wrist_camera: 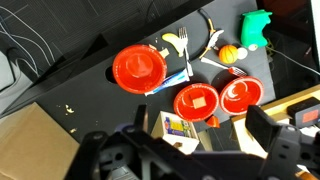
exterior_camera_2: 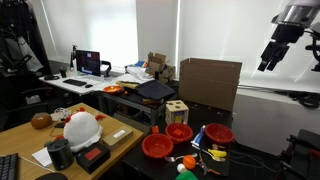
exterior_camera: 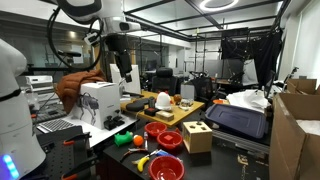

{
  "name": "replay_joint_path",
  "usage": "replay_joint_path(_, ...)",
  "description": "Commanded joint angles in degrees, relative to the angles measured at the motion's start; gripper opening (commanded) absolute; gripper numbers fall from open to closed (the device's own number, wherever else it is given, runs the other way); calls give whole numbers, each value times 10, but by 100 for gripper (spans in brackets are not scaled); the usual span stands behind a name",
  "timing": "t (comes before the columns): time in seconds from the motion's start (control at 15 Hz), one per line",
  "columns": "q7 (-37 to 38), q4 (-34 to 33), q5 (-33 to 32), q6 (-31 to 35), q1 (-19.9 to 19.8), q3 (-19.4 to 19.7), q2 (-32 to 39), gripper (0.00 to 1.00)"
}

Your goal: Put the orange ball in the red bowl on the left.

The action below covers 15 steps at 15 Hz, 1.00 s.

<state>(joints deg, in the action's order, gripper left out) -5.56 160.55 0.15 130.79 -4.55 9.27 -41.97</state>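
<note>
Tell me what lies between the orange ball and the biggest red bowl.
Wrist view: a yellow banana-shaped toy lies between the orange ball and that bowl.

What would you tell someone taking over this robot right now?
Claw: open, empty, high above the table.
Orange ball: lying on the table next to the three red bowls, inside none of them.
Done: nothing; the ball is not yet grasped.
Left: lower the claw, grasp the ball, carry it to the left bowl, release.
</note>
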Motion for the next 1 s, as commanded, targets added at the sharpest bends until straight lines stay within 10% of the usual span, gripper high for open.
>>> replay_joint_path(0.0, 2, -31, -7, -9, -5, -16, 31, 100)
replay_joint_path(0.93, -14, -206, 3, 21, 22, -33, 329, 100)
